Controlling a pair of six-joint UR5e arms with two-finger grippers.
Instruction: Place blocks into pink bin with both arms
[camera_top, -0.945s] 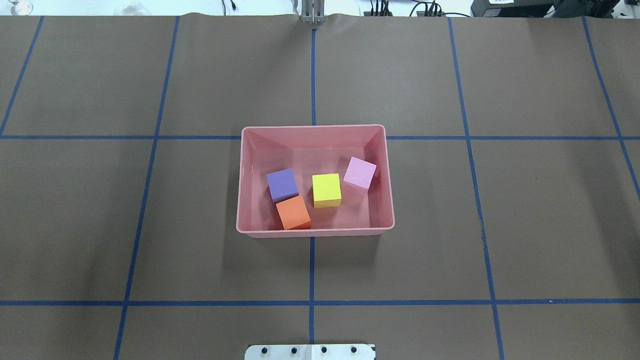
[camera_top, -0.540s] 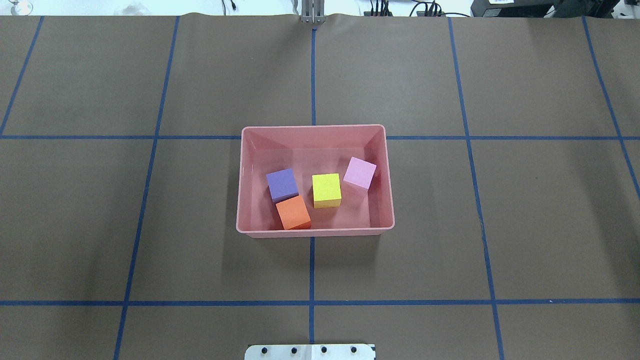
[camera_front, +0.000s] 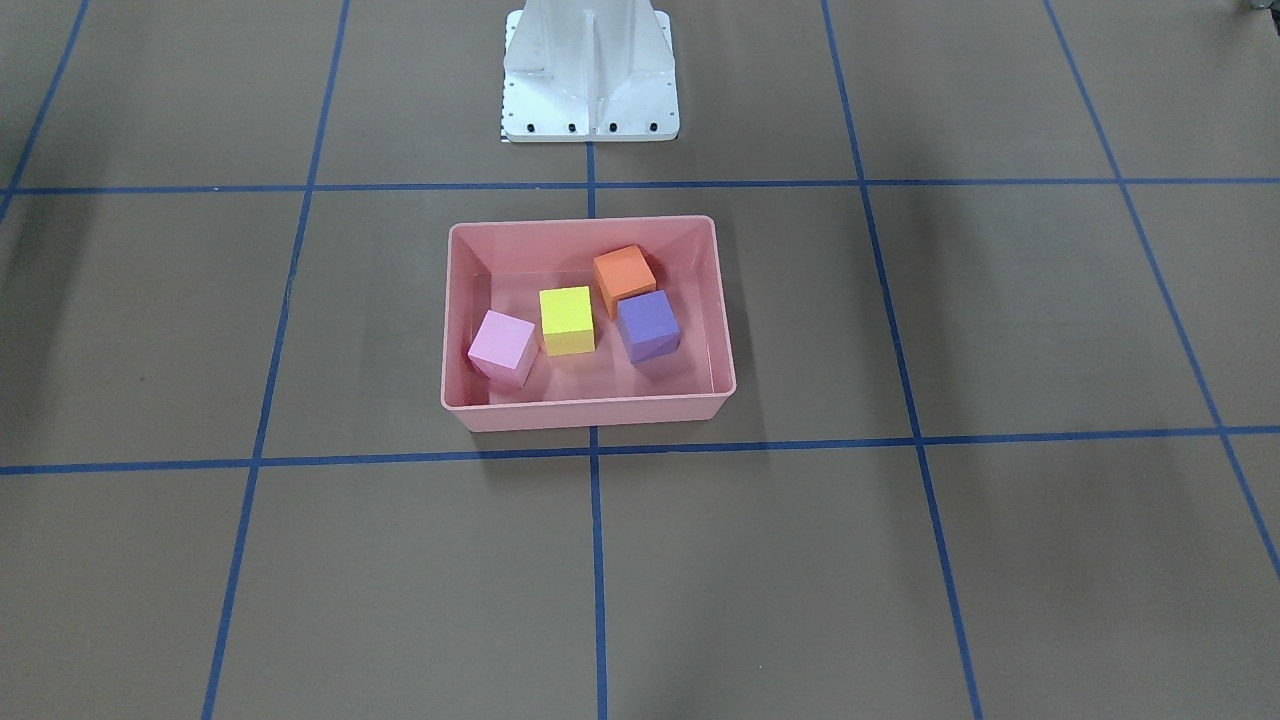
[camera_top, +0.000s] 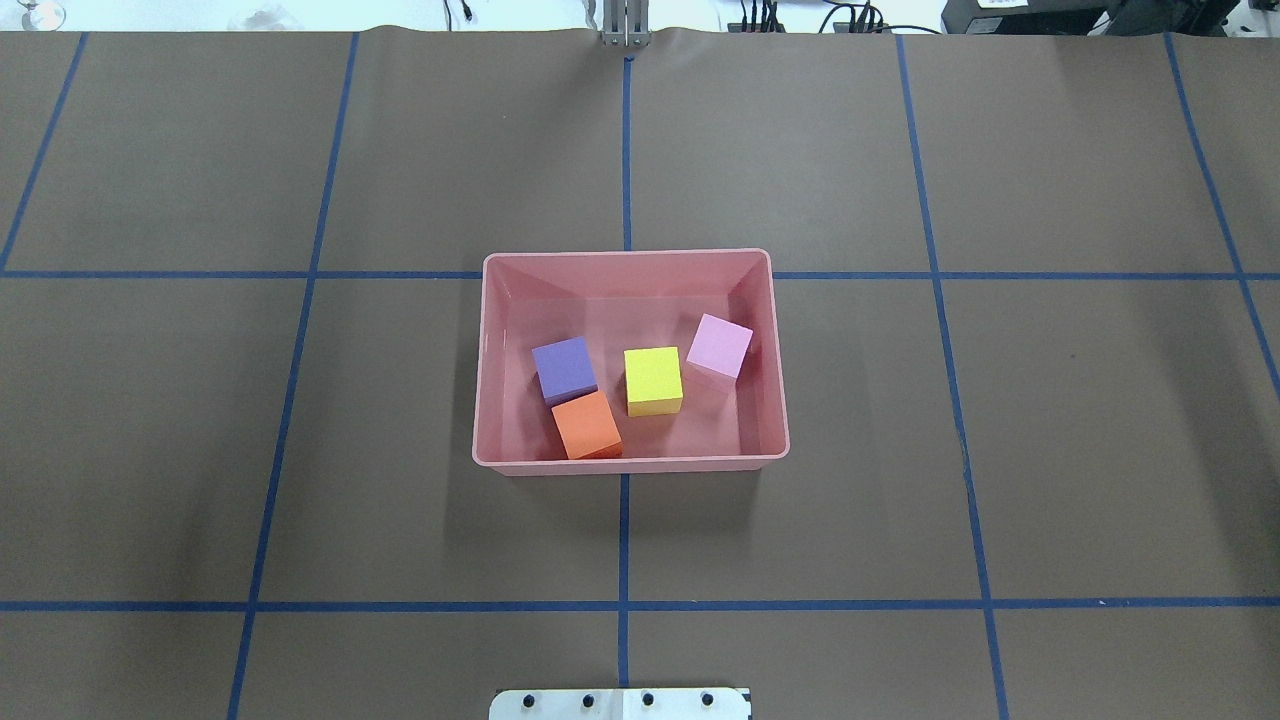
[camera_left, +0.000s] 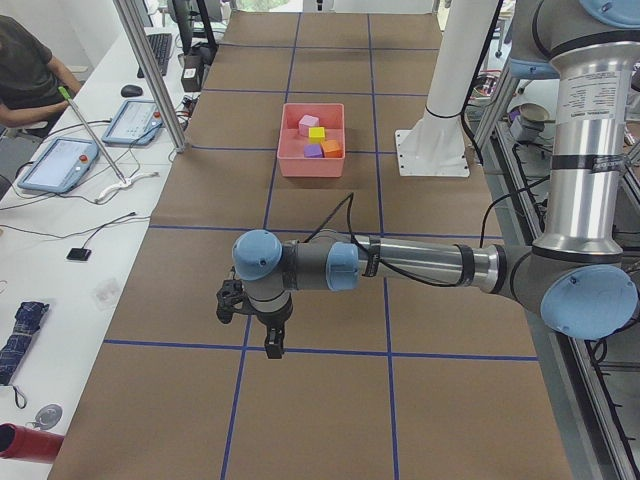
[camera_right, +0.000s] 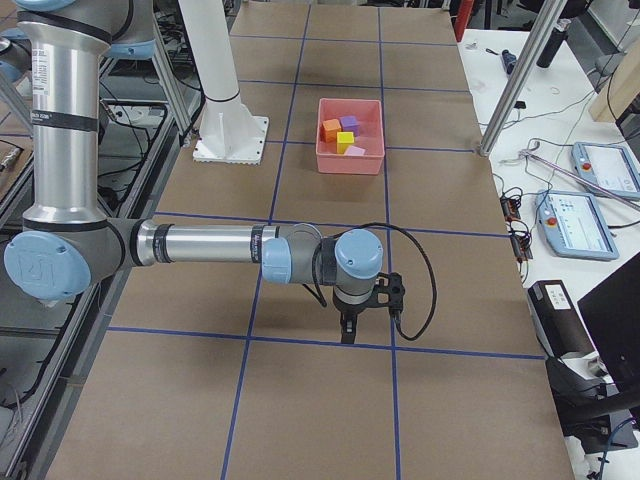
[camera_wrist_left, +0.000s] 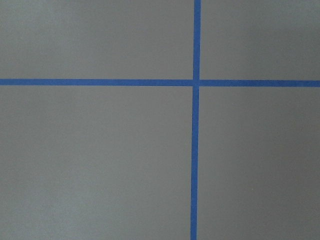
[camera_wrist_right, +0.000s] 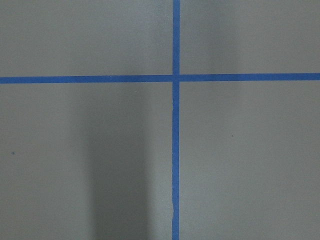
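The pink bin (camera_top: 628, 256) sits mid-table and holds all four blocks: purple (camera_top: 564, 368), orange (camera_top: 587, 425), yellow and light pink (camera_top: 720, 345). The purple and orange blocks touch. The bin also shows in the front-facing view (camera_front: 590, 412). Both arms are far from the bin and show only in the side views. My left gripper (camera_left: 272, 345) hangs over the table's left end. My right gripper (camera_right: 347, 332) hangs over the right end. I cannot tell whether either is open or shut. The wrist views show only brown paper and blue tape.
The white pedestal base (camera_front: 590, 75) stands behind the bin on the robot's side. Blue tape lines grid the brown table cover (camera_top: 300, 450). A side bench with tablets (camera_left: 60, 160) and a seated person lies beyond the table's far edge.
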